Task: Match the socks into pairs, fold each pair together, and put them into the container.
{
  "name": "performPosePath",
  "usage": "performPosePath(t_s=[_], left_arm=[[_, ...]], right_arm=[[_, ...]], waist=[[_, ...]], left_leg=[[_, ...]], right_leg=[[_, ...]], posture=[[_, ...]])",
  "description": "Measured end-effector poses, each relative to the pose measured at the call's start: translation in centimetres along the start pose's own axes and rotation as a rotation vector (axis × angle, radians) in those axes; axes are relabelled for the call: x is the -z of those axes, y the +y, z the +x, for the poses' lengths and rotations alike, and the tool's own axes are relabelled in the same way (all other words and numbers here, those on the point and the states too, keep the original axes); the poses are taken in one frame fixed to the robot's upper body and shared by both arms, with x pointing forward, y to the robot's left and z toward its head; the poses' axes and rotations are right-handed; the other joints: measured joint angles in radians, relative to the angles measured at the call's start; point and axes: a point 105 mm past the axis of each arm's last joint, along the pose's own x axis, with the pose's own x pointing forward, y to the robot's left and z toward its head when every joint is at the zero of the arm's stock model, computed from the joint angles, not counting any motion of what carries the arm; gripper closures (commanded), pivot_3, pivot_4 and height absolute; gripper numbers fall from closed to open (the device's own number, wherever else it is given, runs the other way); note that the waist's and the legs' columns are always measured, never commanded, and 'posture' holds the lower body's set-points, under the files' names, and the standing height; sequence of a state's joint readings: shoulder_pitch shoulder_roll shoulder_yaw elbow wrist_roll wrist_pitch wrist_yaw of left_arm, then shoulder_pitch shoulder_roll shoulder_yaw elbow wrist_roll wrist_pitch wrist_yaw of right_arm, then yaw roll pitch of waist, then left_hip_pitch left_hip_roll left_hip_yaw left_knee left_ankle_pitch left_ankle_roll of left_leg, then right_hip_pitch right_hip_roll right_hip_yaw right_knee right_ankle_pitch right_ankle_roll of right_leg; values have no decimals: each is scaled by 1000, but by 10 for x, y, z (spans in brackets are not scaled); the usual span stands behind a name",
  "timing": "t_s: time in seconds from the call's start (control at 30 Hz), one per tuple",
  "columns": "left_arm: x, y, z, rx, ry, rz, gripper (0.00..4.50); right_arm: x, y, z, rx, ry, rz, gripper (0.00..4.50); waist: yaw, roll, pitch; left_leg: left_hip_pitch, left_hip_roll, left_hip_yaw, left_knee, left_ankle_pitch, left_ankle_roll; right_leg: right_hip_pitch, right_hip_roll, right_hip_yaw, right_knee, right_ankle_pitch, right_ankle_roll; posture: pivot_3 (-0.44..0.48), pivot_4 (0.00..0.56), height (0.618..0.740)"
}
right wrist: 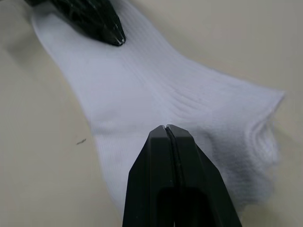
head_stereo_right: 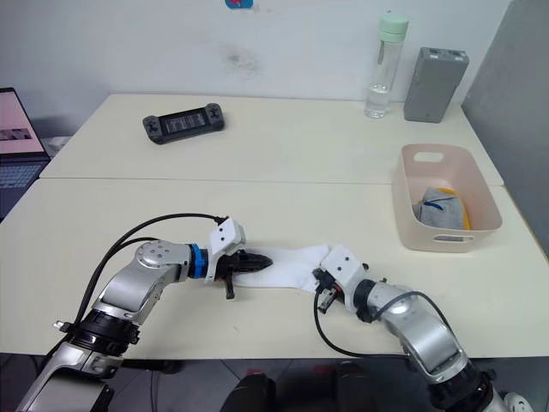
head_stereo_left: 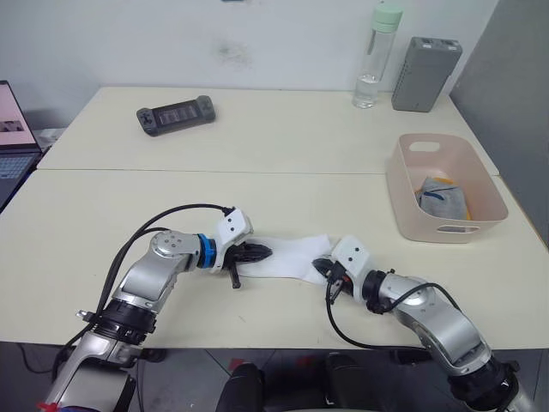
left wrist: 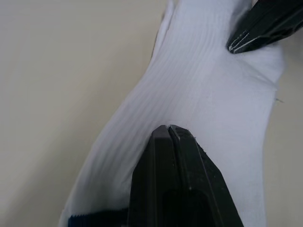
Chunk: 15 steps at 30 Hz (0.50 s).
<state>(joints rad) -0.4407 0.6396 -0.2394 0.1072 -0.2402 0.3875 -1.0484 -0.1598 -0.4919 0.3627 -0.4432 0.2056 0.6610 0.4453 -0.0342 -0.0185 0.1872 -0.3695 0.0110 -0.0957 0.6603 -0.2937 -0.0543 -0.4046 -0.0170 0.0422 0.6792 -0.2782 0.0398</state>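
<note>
A white sock lies stretched flat on the table near its front edge, between my two grippers. My left gripper is shut on the sock's left end, where a dark cuff trim peeks out beside the fingers. At the sock's right end my right gripper is shut on the fabric, which creases towards its tip. The pale pink container stands at the right of the table. Inside it lies a bundle of grey and orange socks.
A black handheld game console lies at the back left. A clear water bottle and a grey box stand at the back right. A laptop sits at the far left edge.
</note>
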Motion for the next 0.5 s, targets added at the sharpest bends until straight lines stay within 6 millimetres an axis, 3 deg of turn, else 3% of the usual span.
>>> performPosePath(t_s=[0.23,0.33,0.43,0.5], left_arm=[[9,2,-8,-38,12,-21,4500],[9,2,-8,-42,12,-21,4500],[8,2,-7,-49,13,-17,4500],[7,0,-5,-47,8,-20,4500]], right_arm=[[18,-33,-28,138,38,31,4468],[-15,-27,-26,102,-148,168,4468],[-65,-20,-24,52,-327,144,4468],[-68,-21,-15,67,-306,101,4468]], waist=[[-6,0,-2],[-15,0,-2],[-15,2,-3],[-14,1,-3]], left_leg=[[5,1,1,-1,0,0],[6,3,-1,-1,0,0],[6,2,-1,0,0,0],[6,2,-1,0,0,0]], right_leg=[[4,1,1,0,-3,5],[4,3,1,1,-3,4],[5,3,0,1,-2,5],[6,2,0,0,-2,5]], posture=[[0,150,740],[0,150,740],[0,150,740],[0,150,740]])
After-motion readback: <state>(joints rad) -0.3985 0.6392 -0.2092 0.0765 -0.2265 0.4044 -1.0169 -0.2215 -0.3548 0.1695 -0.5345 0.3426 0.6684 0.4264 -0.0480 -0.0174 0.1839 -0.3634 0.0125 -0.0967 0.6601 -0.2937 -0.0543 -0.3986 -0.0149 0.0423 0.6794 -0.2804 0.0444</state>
